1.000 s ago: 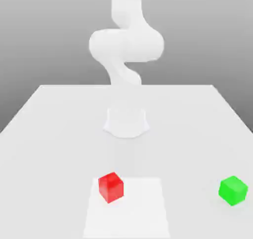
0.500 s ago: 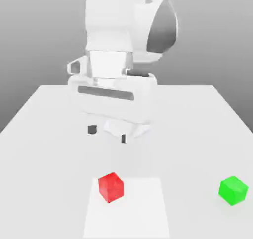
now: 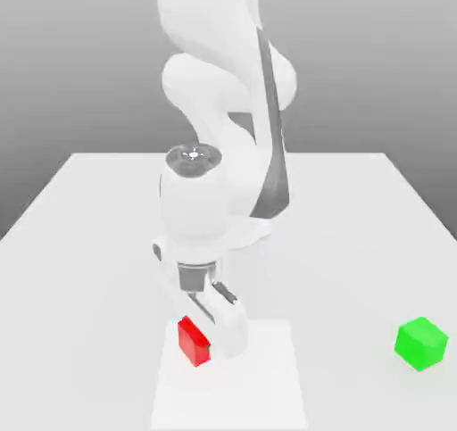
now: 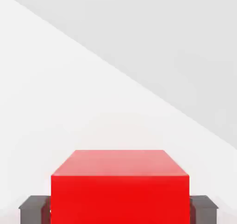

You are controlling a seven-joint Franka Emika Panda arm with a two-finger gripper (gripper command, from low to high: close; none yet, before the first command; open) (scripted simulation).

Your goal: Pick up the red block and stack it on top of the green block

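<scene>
Exterior view: white arm bent low over the table (image 3: 80, 242); gripper (image 3: 214, 335) down at the red block (image 3: 193, 342), fingers closed against its sides, block sitting on a paler square patch (image 3: 268, 385). Green block (image 3: 420, 343) well apart at 3 o'clock from red, nothing between them. Grey backdrop behind.

Hand view: red block (image 4: 120, 186) pinched between two dark fingertips (image 4: 33, 208); bare white tabletop beyond.

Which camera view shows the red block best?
The hand view: the red block is large there, with dark fingers at both sides. In the exterior view the red block is partly behind the arm's hand.
</scene>
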